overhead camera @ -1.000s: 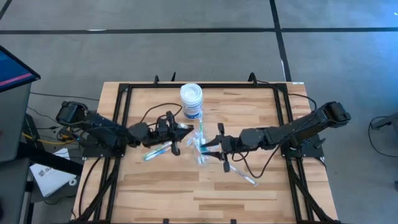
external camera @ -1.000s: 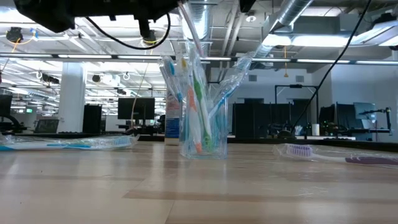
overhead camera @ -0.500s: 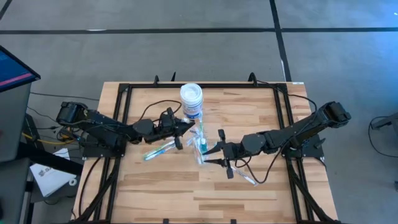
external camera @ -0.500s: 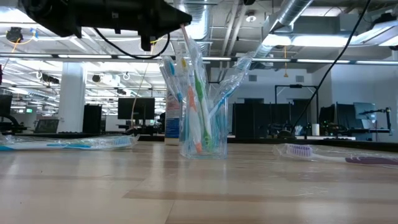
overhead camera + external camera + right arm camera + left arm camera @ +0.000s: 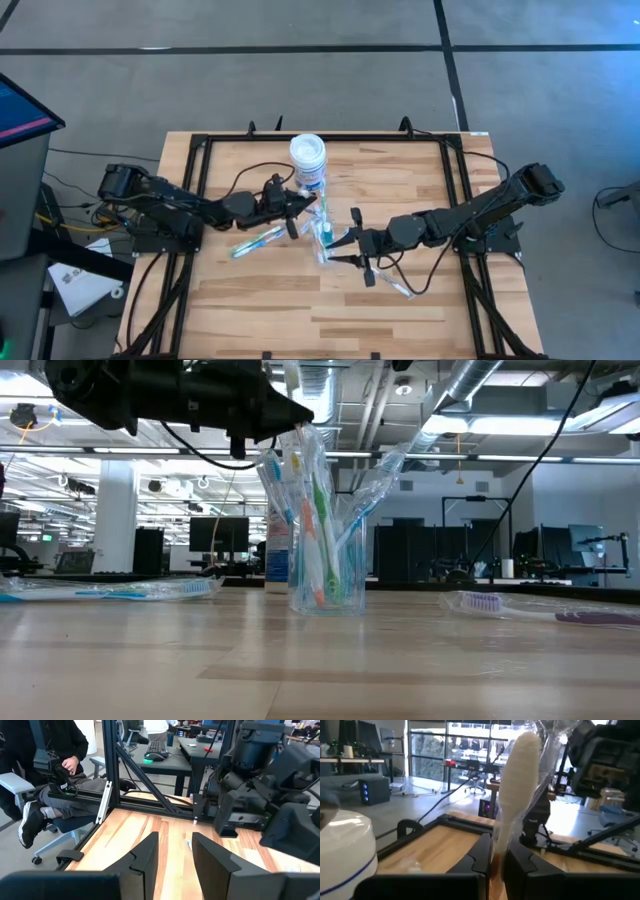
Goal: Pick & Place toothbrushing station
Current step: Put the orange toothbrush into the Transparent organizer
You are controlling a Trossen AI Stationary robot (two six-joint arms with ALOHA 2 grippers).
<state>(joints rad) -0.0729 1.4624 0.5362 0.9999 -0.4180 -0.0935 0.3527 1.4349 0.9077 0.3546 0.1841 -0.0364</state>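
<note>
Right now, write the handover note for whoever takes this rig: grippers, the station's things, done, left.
Left gripper: shut on a wrapped toothbrush, up by the clear cup.
Right gripper: open, empty, beside the cup.
Done: several toothbrushes stand in the cup.
Left: drop the held one in; one toothbrush lies left of the cup, another lies right. The white jar stands behind, untouched.

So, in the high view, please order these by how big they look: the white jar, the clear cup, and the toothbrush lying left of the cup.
1. white jar, the widest
2. toothbrush lying left, long but slim
3. clear cup; toothbrushes and the grippers partly hide it, so ranks 2 and 3 are unsure.
</note>
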